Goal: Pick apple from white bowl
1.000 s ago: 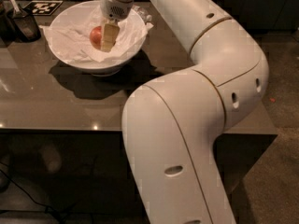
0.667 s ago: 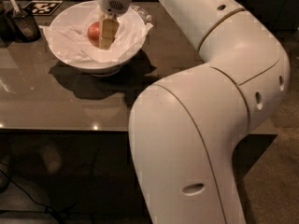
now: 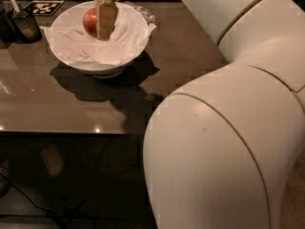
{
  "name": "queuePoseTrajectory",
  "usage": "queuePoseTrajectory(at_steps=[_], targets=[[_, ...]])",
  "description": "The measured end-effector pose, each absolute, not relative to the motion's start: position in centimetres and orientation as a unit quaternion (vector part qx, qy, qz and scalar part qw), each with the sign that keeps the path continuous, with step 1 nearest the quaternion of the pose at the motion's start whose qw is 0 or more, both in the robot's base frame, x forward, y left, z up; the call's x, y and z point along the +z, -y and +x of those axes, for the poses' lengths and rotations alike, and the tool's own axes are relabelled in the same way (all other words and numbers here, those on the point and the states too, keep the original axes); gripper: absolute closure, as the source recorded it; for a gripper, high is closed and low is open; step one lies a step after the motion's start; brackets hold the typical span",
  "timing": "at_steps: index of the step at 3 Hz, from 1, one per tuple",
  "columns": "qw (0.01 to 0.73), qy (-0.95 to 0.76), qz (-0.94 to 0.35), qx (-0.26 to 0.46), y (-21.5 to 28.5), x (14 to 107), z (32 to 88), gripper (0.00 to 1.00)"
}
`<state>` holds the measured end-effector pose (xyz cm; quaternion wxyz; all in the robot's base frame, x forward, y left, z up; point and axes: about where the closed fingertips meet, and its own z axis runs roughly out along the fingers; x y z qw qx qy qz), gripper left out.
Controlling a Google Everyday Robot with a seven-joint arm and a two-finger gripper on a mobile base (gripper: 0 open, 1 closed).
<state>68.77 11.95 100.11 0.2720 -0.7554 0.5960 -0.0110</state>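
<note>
The red-orange apple (image 3: 89, 22) is over the upper left part of the white bowl (image 3: 125, 56), which is lined with crumpled white paper and stands on the dark table (image 3: 57, 104). My gripper (image 3: 94, 30) comes down from the top edge into the bowl. One yellowish finger (image 3: 106, 19) presses against the apple's right side, and the other finger is hidden behind the apple. The apple sits a little above the paper, held in the gripper.
A small dark cup with a utensil (image 3: 21, 23) stands left of the bowl at the table's far left. A black-and-white marker tag (image 3: 44, 6) lies behind it. My large white arm (image 3: 224, 142) fills the right side. The table's front edge runs below the bowl.
The gripper and the apple have moved up and slightly left together relative to the bowl. The arm now fills more of the view. The bowl has stayed in place.
</note>
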Motion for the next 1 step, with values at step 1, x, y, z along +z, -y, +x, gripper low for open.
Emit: queuePoseTrajectory(at_steps=[1], targets=[[0.274,-0.595,-0.755,-0.013,-11.88,100.38,68.70,1.00]])
